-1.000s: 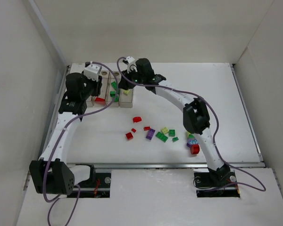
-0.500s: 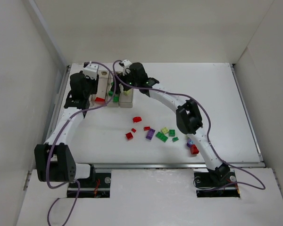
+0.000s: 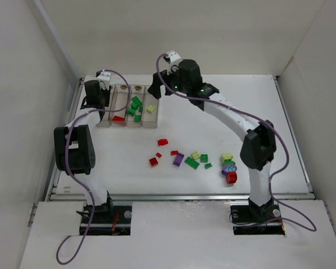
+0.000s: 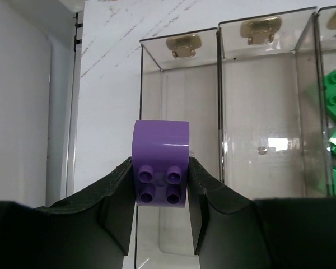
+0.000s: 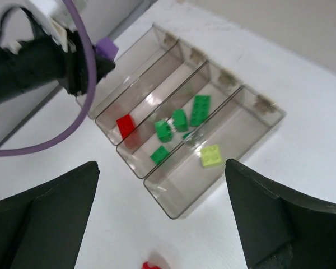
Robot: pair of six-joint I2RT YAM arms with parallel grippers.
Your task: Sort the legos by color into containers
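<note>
Left hand [image 4: 161, 188] gripping purple brick [image 4: 161, 162], clear bins [image 4: 229, 112] beyond, green bricks [image 4: 333, 129] right

A gripped purple lego [image 4: 161, 162] hovers by clear containers [image 4: 241, 112] holding red, green and yellow legos [image 5: 200, 109].

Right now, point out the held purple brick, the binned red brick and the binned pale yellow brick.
purple brick [image 4: 161, 159]: left wrist view, centre, just above its studs.
red brick [image 5: 125, 124]: right wrist view, middle of its top.
pale yellow brick [image 5: 211, 155]: right wrist view, its studded top.
</note>
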